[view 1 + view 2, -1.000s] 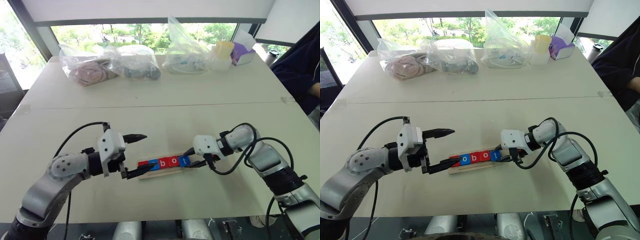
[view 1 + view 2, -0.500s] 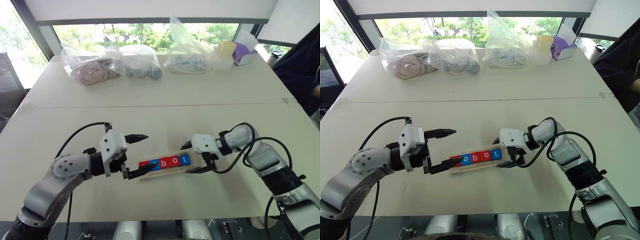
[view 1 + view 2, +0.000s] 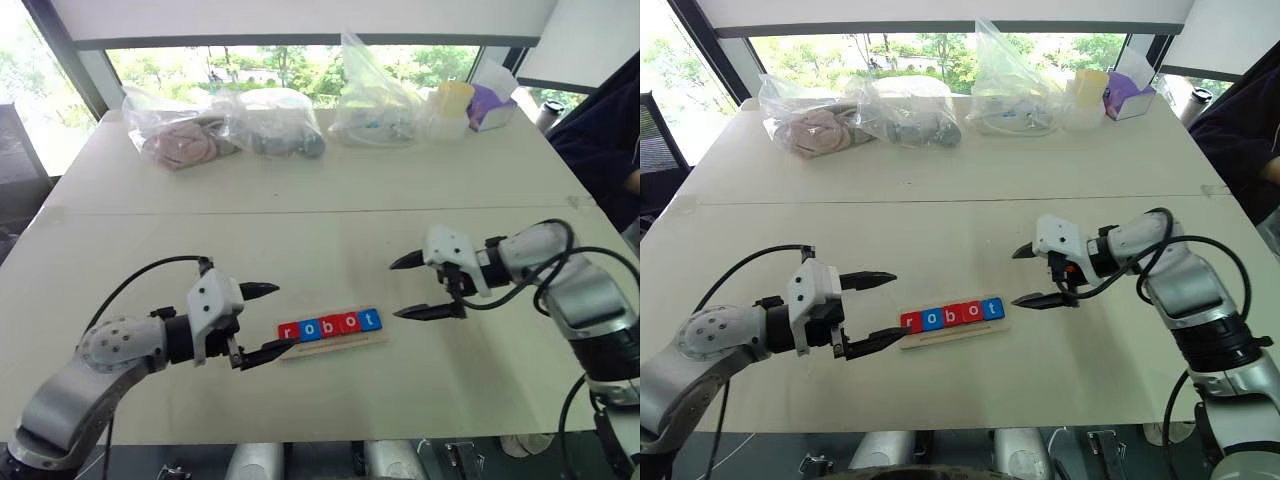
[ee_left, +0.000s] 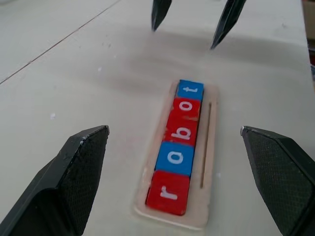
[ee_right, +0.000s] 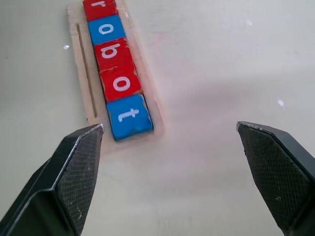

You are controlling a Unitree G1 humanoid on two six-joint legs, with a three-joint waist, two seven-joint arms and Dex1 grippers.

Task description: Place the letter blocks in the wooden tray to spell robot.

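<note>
Left claw [image 3: 257, 322] first, at the lower left of the head view: your black fingers are spread wide with nothing between them, and it has slid back to the left, so the lower fingertip now sits just over the tray's [image 3: 375, 339] left end instead of lying over the first block. That uncovers the red "r", and the blocks [image 3: 330, 325] now read r-o-b-o-t in full, red, blue, red, red, blue, lined up touching in the tray's slot near the bottom centre of the frame, on the table [image 3: 330, 240].

Right claw [image 3: 414, 287], at centre right: a second ago it was closed against the blue "t" end of the row; it has since opened wide, let go, and lifted up and away to the right. It hangs apart from the tray with nothing in it.

You can take it that the last block is set and the word is spelled. Judging from this, the task looks finished, and all that's left for you is to pull both arms clear without nudging the tray.
</note>
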